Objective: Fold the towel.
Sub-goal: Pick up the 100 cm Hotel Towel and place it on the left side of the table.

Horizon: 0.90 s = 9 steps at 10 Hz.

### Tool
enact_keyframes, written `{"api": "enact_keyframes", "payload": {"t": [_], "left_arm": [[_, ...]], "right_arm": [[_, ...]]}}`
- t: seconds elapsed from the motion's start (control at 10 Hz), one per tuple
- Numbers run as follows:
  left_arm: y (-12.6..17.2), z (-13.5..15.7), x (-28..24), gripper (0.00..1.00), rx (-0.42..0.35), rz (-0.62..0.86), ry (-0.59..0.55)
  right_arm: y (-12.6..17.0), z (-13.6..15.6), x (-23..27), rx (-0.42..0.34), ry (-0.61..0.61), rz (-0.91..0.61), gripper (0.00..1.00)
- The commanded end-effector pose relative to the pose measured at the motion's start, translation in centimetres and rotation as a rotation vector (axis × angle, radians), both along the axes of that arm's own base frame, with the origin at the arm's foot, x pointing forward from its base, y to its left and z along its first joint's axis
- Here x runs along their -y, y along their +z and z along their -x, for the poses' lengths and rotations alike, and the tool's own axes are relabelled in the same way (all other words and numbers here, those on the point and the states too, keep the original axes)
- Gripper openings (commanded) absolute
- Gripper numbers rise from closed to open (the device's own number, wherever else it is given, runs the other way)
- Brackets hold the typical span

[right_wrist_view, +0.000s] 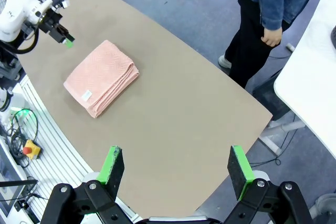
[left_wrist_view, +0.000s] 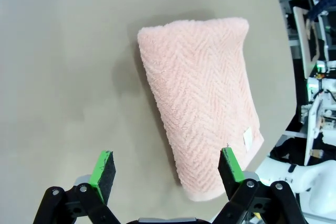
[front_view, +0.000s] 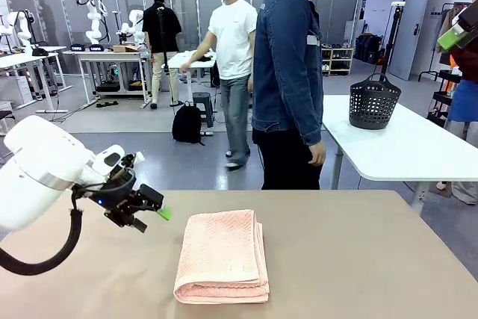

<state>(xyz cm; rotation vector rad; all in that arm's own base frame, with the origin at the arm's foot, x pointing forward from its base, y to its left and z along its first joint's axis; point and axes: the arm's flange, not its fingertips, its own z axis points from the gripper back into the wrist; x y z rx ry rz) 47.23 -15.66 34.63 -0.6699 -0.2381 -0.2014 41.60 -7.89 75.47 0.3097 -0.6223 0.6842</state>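
a dark openwork basket (front_view: 374, 102) w/ a tall handle is seen on the white table (front_view: 418, 151) behind the person, well apart from the worktop; its inside can't be made out.

the towel (front_view: 223, 256) is laid on the tan worktop (front_view: 358, 259), a bit left of centre in the front view. it is folded into a narrow stacked rectangle, several layers seen at the near end and along the right edge. colour is light salmon-pink, w/ a herringbone weave clear in the left wrist view (left_wrist_view: 202, 95). a small white tag (left_wrist_view: 248, 137) is seen at one corner, on the top layer. in the right wrist view the towel (right_wrist_view: 101, 76) is seen lying flat, nothing on it.

the left gripper (front_view: 149, 214) is held just left of the towel, above the worktop, apart from the cloth; its jaws are spread wide w/ nothing between them. the right gripper (right_wrist_view: 176, 167) is held high over the worktop's edge, jaws likewise spread and holding nothing.

a person in a denim jacket (front_view: 287, 57) is stood at the far side of the worktop, hand (front_view: 317, 154) down at the side.
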Motion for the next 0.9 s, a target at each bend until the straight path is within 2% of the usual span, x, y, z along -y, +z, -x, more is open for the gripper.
{"api": "enact_keyframes", "payload": {"t": [0.0,0.1,0.3,0.6,0.8], "left_arm": [[-2.7,0.7,1.3,1.0,0.018,0.019,0.023],[-3.6,1.1,1.9,1.0,0.023,0.082,0.037],[-5.8,1.6,3.0,1.0,-0.008,0.107,0.061],[-7.3,1.3,3.8,1.0,-0.046,0.154,0.065],[-7.8,1.4,4.8,1.0,-0.043,0.212,0.06]], "right_arm": [[0.1,0.1,-0.1,-0.007,0.004,0.007,1.0],[0.1,0.1,-0.1,-0.007,0.004,0.007,1.0],[0.1,0.1,-0.1,-0.007,0.004,0.007,1.0],[0.1,0.1,-0.1,-0.007,0.004,0.007,1.0],[0.1,0.1,-0.1,-0.007,0.004,0.007,1.0]]}}
